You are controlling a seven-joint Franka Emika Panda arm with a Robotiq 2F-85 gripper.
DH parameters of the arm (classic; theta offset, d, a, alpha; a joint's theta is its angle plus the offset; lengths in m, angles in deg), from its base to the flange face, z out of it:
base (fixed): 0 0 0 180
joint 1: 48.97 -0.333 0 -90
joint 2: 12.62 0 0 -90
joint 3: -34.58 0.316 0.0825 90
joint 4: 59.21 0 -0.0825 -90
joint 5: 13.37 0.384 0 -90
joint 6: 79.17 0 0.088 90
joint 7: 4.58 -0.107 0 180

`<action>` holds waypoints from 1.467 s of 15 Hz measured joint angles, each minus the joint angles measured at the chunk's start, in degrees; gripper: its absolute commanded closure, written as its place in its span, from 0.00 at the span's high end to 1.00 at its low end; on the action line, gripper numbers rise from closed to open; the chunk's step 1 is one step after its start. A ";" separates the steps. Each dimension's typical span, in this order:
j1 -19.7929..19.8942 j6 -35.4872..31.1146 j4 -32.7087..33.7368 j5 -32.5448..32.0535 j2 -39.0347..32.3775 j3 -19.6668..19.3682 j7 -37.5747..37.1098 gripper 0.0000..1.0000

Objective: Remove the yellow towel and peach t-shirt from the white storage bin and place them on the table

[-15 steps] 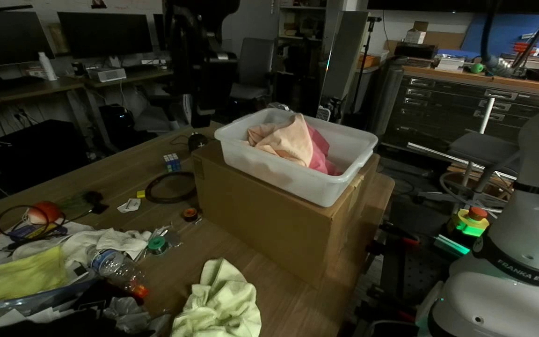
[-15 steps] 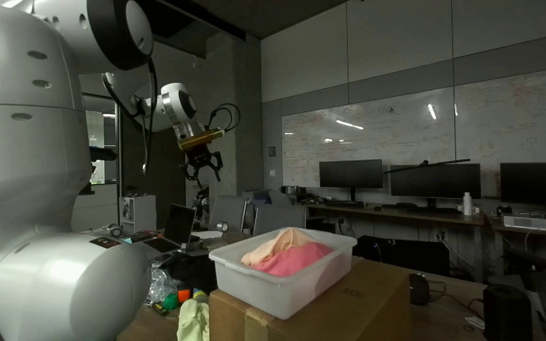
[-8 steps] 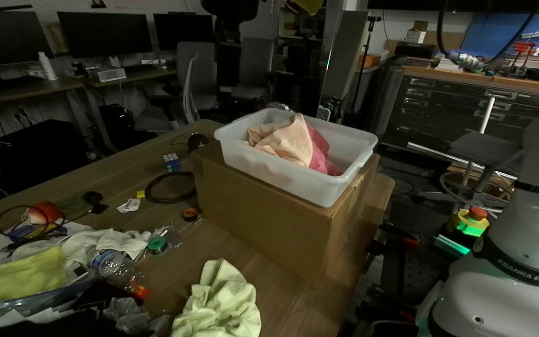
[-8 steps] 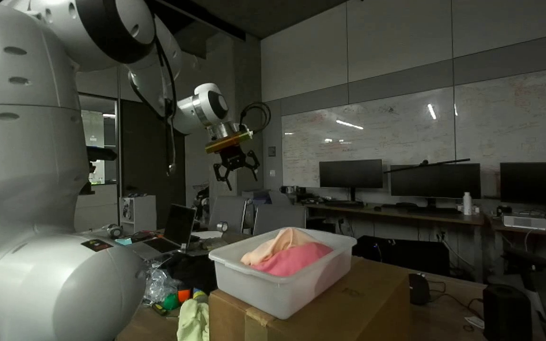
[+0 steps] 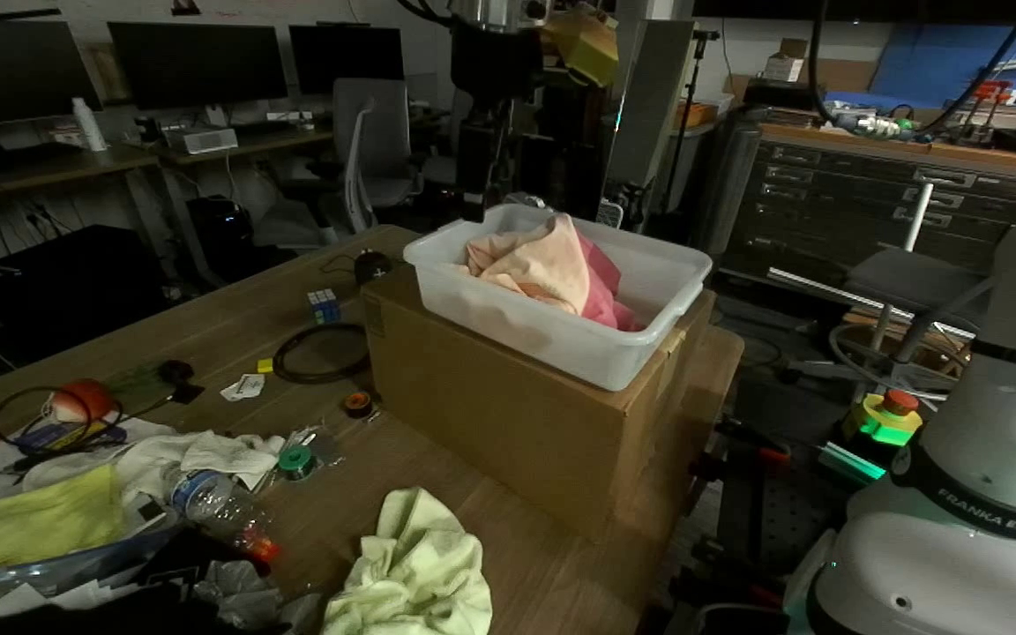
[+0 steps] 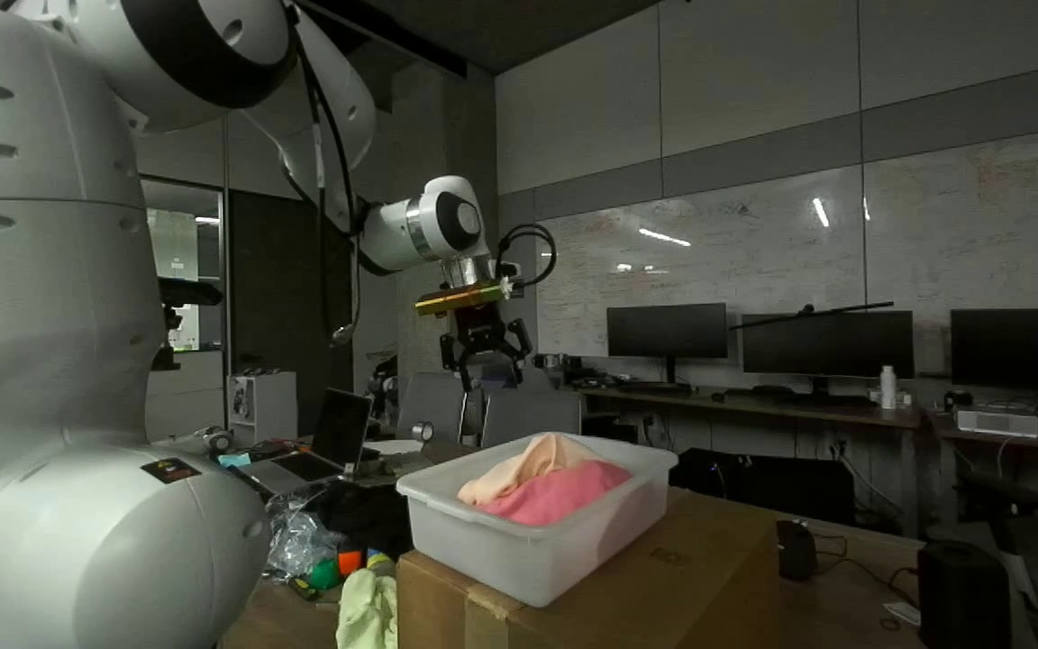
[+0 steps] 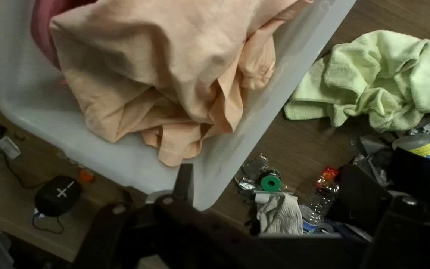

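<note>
A white plastic bin sits on top of a big brown cardboard box, and the box stands on the brown wooden table. In the bin is the soft, crumpled peach t-shirt, with a bright pink cloth right up against it. The fuzzy pale yellow-green towel is out of the bin, lying in a heap on the table lower down. So I think the towel part is done, and getting the shirt is the job now.

The black robot hand is up higher than the bin, near one of its corners. It is spread wide, with nothing in it, and it does not touch the shirt.

Next, I think the hand should go over the middle of the bin, come down on the shirt and pinch a fold. The pink cloth could come up too, and I can't tell if the two are tangled. Then it should lift the shirt well clear of the bin and lay it on the table beside the box.
</note>
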 measured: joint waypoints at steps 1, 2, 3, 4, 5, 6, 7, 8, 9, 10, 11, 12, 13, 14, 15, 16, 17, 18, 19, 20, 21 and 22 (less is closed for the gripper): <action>0.20 0.00 -0.69 1.09 0.14 -0.32 -0.46 1.00; 0.40 -0.04 -1.28 2.03 0.30 -0.60 -1.16 1.00; 0.65 -0.28 -1.89 2.46 0.55 -0.82 -2.41 1.00; 0.93 -0.50 -2.46 2.47 0.82 -1.00 -3.76 1.00; 1.26 -0.47 -3.06 2.47 1.12 -1.13 -4.59 1.00; 1.58 0.32 -3.64 2.47 1.42 -1.32 -4.96 1.00; 1.94 1.74 -4.12 2.37 1.67 -1.49 -5.01 1.00; 2.27 3.48 -4.50 2.36 1.88 -1.66 -5.01 1.00; 2.58 5.38 -4.88 2.35 2.08 -1.85 -5.01 1.00; 2.86 7.32 -5.18 2.19 2.27 -1.99 -5.01 1.00; 3.07 9.23 -5.48 2.05 2.45 -2.13 -5.01 1.00; 3.21 10.99 -5.72 2.04 2.59 -2.27 -4.99 1.00; 3.36 12.50 -5.91 2.04 2.69 -2.39 -4.99 1.00; 3.47 13.58 -6.08 2.02 2.71 -2.46 -4.97 1.00; 3.56 14.24 -6.24 1.98 2.71 -2.50 -4.97 1.00; 3.62 14.53 -6.37 1.72 2.71 -2.52 -4.97 1.00; 3.67 14.54 -6.49 1.17 2.69 -2.53 -4.97 1.00; 3.73 14.50 -6.59 0.36 2.66 -2.53 -5.00 1.00; 3.80 14.35 -6.71 -0.94 2.62 -2.53 -5.12 1.00; 3.90 14.19 -6.81 -2.28 2.57 -2.53 -5.30 1.00; 4.04 13.67 -6.94 -3.81 2.50 -2.53 -5.70 1.00; 4.19 13.10 -7.09 -5.11 2.40 -2.54 -6.05 1.00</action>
